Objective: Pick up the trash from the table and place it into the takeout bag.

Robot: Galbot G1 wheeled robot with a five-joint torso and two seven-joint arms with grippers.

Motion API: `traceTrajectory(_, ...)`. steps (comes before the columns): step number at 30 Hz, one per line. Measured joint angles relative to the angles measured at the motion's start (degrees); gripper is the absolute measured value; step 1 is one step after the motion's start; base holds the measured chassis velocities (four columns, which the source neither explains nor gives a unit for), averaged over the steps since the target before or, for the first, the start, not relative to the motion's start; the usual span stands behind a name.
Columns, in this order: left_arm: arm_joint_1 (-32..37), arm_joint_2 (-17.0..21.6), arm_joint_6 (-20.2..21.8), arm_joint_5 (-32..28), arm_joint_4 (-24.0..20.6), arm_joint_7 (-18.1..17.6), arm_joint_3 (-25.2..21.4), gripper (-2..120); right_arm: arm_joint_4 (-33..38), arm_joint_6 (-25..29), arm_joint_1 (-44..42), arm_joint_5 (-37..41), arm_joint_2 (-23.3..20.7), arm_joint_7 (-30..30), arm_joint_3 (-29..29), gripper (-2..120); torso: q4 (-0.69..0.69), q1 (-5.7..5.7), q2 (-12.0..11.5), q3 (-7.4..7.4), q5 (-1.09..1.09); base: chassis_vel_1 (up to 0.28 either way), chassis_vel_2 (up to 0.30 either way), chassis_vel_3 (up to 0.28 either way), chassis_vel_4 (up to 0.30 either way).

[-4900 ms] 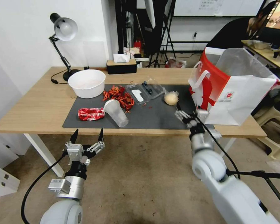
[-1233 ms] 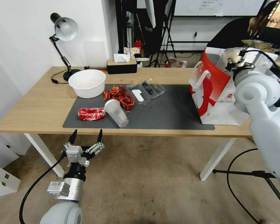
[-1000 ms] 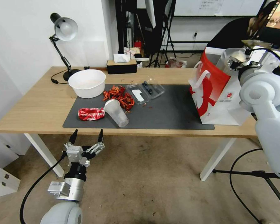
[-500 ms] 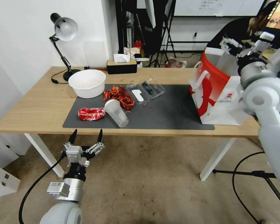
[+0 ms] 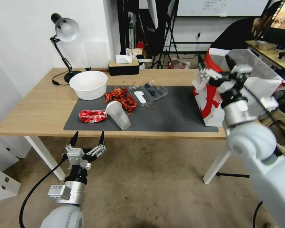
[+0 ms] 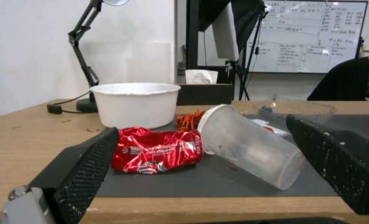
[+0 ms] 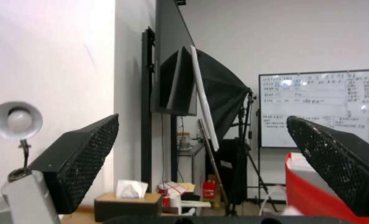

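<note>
Right gripper (image 5: 216, 68) beside takeout bag (image 5: 212, 85), fingers open, empty. Left gripper (image 5: 88, 136) parked below the table (image 5: 38, 107) edge, fingers open, facing red can (image 5: 92, 115).

A white wall (image 5: 22, 47) filled the upper left of the frame, a whiteboard (image 5: 221, 7) hung at upper right, black light stands (image 5: 163, 38) stood between, and worn beige floor (image 5: 155, 180) spread below.

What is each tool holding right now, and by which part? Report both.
Nothing. The right tool is open and empty beside the takeout bag; the left tool is open, below the table edge.
</note>
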Motion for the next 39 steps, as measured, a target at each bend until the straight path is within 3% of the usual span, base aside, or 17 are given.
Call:
traceTrajectory(3,0.0,0.0,0.0,0.0,0.3,0.0,0.0,100,2.1,4.0,-9.1,-8.4,2.2,-0.1,0.7,100,-0.01,0.00,0.0,0.00,0.00,0.000,0.000,0.000,0.000)
traceTrajectory(8,-0.2,0.0,-0.1,-0.1,0.6,0.0,0.0,100,3.1,7.9,-18.7,-15.7,4.9,1.3,1.1,100,-0.03,-0.01,0.0,0.00,0.00,0.000,0.000,0.000,0.000)
traceTrajectory(16,-0.3,0.2,-0.1,-0.1,0.6,-0.1,0.0,100,0.2,12.3,-28.9,-20.8,8.6,5.4,2.1,100,-0.02,-0.01,0.0,0.00,0.01,0.000,0.000,0.000,0.000)
traceTrajectory(27,-0.5,0.3,-0.2,-0.1,0.9,-0.1,0.2,100,-7.6,16.4,-32.2,-21.3,12.0,6.5,0.1,100,-0.02,0.01,0.0,0.00,0.01,0.000,0.000,0.000,0.000)
traceTrajectory(39,-1.4,2.3,-0.2,-0.1,2.0,-0.1,0.8,100,-8.6,16.5,-31.4,-21.5,12.4,6.5,-0.7,100,-0.02,0.01,0.0,0.01,0.00,0.000,0.000,0.000,0.000)
